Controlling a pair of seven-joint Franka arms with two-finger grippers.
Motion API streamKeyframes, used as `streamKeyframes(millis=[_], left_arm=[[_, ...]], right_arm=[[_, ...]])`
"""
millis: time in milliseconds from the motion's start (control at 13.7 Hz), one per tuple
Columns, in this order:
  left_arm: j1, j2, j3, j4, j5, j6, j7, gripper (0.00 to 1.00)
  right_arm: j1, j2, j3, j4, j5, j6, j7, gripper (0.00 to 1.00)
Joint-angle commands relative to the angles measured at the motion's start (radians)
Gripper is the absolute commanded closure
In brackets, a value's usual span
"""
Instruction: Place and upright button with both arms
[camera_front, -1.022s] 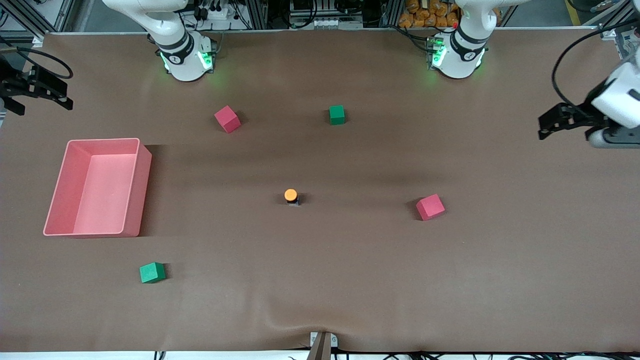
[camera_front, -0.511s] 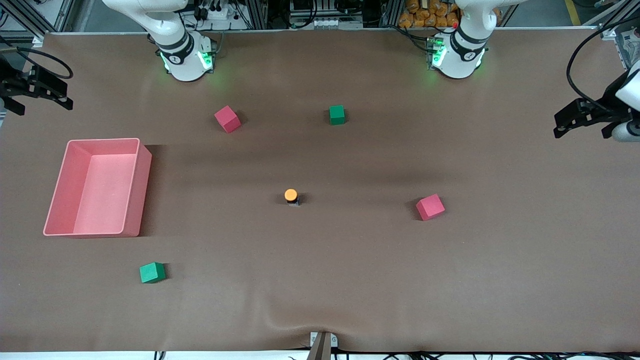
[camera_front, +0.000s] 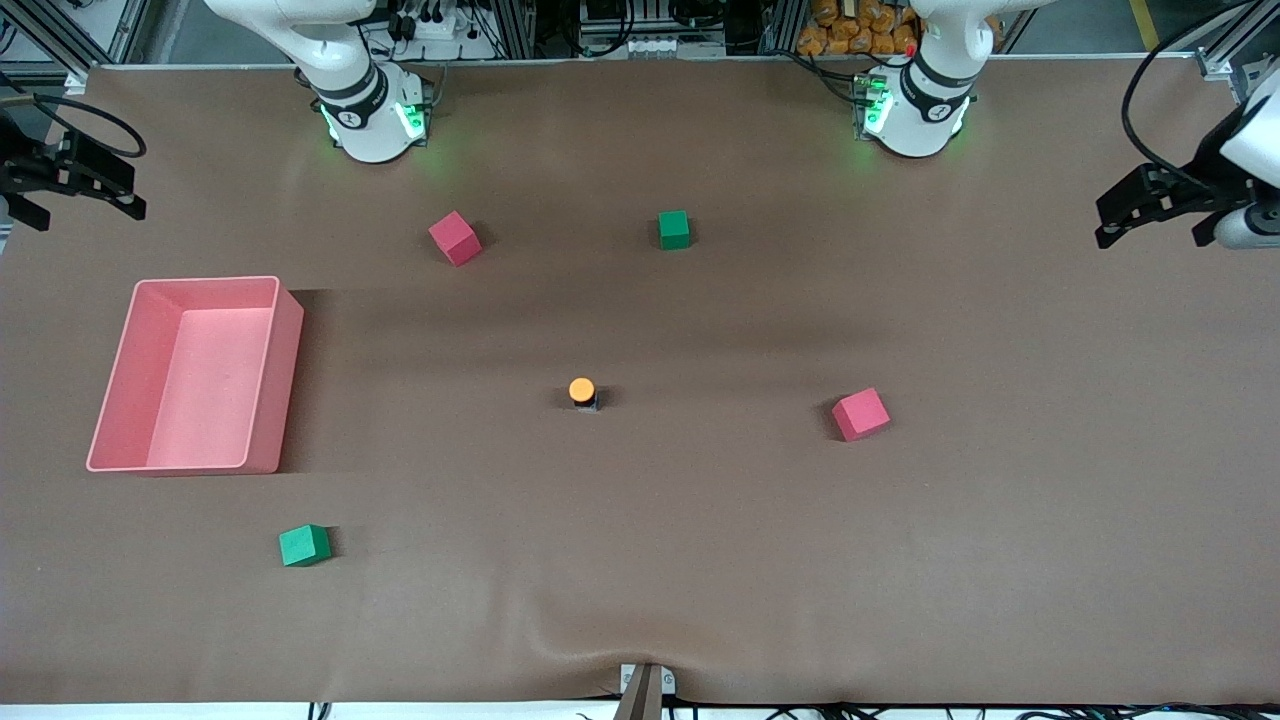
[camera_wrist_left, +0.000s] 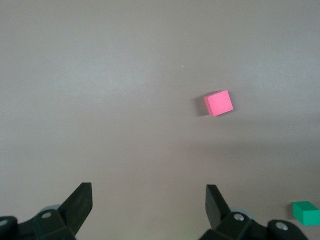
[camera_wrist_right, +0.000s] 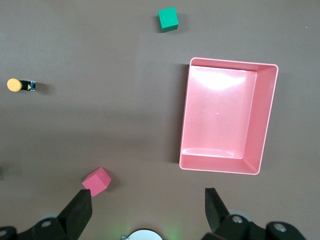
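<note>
The left gripper (camera_front: 1110, 228) was seen hanging up in the air over the table's edge at the left arm's end, fingers (camera_wrist_left: 80, 202) spread wide with nothing between them or touching them; in its own wrist view only bare brown table (camera_wrist_left: 125, 75), one red cube (camera_wrist_left: 219, 103) and a bit of a green cube (camera_wrist_left: 306, 212) were caught under it. The right gripper (camera_front: 85, 195) was parked the same way off the right arm's end of the table, jaws also wide apart and empty, but only the right arm was just left waiting out at the side, the left one was still moving. The button (camera_front: 582, 392) was found sitting near the middle of the table, upright, round orange cap on top and the small black body under it, well apart from everything else. From the button, a red cube (camera_front: 860, 414) was seen at about 3 o'clock in the front view, a green cube (camera_front: 674, 229) at roughly 1 o'clock, another red cube (camera_front: 455, 238) at around 11, the pink bin (camera_front: 290, 330) out at 9 o'clock, and a second green cube (camera_front: 304, 545) down at about 8. In the right wrist view the button (camera_wrist_right: 21, 85) was picked up as well, orange cap and dark body both showing.
</note>
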Motion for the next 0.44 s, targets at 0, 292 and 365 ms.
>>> streamKeyframes(millis=[0, 292, 365], left_arm=[[0.011, -0.006, -0.005, -0.003, -0.016, -0.005, 0.000, 0.00], [0.015, 0.020, -0.003, 0.054, -0.004, -0.008, 0.003, 0.00], [0.015, 0.021, -0.001, 0.056, -0.006, -0.010, 0.004, 0.00]], right_arm=[[-0.007, 0.009, 0.002, 0.020, 0.000, -0.014, -0.009, 0.00], [-0.007, 0.009, 0.002, 0.020, 0.000, -0.014, -0.010, 0.00], [-0.007, 0.009, 0.003, 0.020, 0.000, -0.014, -0.010, 0.00]])
